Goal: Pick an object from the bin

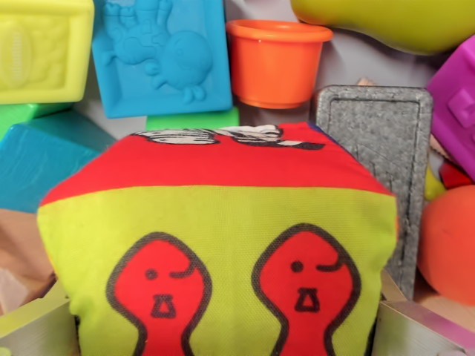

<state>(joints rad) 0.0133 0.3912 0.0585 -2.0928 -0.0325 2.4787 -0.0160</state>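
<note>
Right now my hand [223, 337] is clamped on a soft fabric cube [219, 245], woven lime-and-red cloth, close up; beyond it sit a smooth orange plastic cup [276, 61] and a grainy grey foam block [382, 141].

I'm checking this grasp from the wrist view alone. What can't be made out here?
- Soft cube: bottom cut off by the lower edge.
- Tool: only its fingers show at the corners; contact with the cube is hidden.
- Grey block: lower left hidden behind the cube.
- Yellow object: cut off by the top edge.
</note>
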